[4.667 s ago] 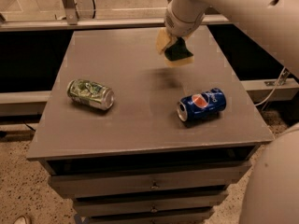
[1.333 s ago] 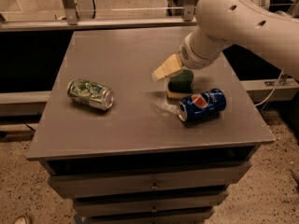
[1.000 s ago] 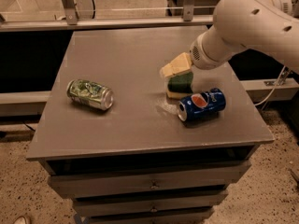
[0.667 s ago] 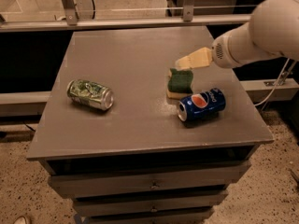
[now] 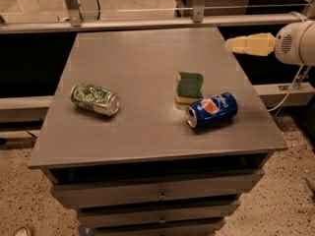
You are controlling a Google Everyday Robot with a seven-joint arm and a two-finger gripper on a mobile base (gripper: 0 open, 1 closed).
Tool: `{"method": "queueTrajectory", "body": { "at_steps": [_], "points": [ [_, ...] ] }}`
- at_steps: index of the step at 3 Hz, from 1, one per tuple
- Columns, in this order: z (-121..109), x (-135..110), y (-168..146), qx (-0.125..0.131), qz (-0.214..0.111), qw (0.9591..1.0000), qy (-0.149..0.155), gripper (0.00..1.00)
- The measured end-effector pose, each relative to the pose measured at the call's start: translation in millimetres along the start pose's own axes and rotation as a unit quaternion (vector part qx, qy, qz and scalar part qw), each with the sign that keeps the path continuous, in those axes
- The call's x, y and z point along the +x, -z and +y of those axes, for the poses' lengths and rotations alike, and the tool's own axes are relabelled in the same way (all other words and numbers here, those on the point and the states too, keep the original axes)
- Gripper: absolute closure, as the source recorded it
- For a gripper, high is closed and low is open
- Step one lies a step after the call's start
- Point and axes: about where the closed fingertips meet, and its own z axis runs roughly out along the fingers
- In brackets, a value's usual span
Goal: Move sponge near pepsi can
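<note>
The sponge, dark green on top with a pale yellow base, lies flat on the grey table, right of centre. The blue pepsi can lies on its side just in front and to the right of the sponge, almost touching it. My gripper is at the right edge of the table, raised above it and well clear of the sponge, with nothing in it. Its cream fingers point left.
A green and silver patterned can lies on its side at the left of the table. Drawers sit under the tabletop. A metal rail runs behind the table. A white cable hangs at the right.
The gripper carried the sponge down next to the pepsi can, let it go, and has drawn back up and to the right. The sponge now rests on the table.
</note>
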Motion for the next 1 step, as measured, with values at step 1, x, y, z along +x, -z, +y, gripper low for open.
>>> {"method": "queueTrajectory", "body": {
  "at_steps": [1],
  "points": [
    [0.0,0.0,0.0,0.0,0.0,1.0,0.0,0.0]
  ]
}}
